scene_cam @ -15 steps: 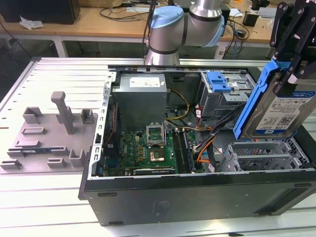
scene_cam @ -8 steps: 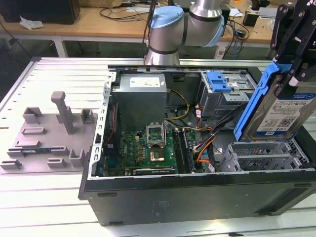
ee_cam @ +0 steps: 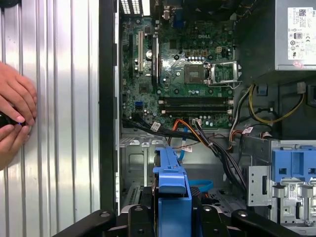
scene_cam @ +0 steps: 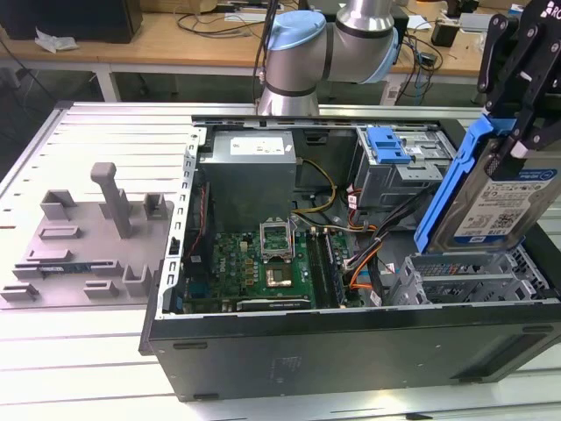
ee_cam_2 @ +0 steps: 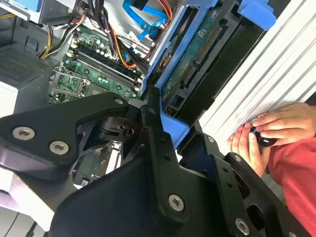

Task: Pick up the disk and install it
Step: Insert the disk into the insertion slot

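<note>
The disk (scene_cam: 498, 202), a silver hard drive with a white-and-blue label and a blue plastic bracket, hangs tilted on edge at the exterior view's right, just above the metal drive cage (scene_cam: 473, 276) in the front corner of the open computer case (scene_cam: 351, 338). My black gripper (scene_cam: 517, 79) is shut on the disk's upper end. In the first wrist view the disk's blue bracket (ee_cam: 172, 185) stands between my fingers over the cage floor. The second wrist view shows the disk's underside (ee_cam_2: 200, 59) running away from the gripper linkage.
Inside the case lie the motherboard (scene_cam: 263, 263), a grey power supply box (scene_cam: 250, 175), cable bundles (scene_cam: 368, 254) and a second cage with a blue latch (scene_cam: 388, 145). A grey fixture plate (scene_cam: 88, 246) lies at the exterior view's left. A person's hands (ee_cam: 15, 118) rest on the ribbed table beside the case.
</note>
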Tool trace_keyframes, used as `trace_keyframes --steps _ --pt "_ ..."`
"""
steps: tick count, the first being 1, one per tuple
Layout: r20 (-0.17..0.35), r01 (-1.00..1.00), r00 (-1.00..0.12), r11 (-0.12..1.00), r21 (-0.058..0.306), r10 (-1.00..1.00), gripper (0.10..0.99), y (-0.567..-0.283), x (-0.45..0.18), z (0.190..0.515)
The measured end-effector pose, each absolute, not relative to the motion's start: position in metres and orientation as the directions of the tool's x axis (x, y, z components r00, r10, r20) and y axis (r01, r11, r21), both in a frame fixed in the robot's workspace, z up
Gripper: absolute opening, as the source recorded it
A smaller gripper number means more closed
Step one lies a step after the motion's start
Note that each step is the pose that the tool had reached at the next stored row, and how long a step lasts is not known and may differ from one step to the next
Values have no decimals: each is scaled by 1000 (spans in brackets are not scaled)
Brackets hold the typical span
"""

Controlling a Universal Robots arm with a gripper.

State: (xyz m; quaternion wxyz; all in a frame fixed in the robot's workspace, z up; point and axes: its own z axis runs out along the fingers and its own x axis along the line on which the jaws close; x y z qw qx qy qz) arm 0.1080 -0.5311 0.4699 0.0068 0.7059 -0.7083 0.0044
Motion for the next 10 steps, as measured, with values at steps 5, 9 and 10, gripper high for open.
trace_keyframes --steps 5,9,10 --pt "16 -1000 0 0 3 -1000 365 -533 108 467" --pt "16 -1000 0 1 3 -1000 365 -535 109 466" --pt "16 -1000 -1 1 3 -1000 365 -535 109 465"
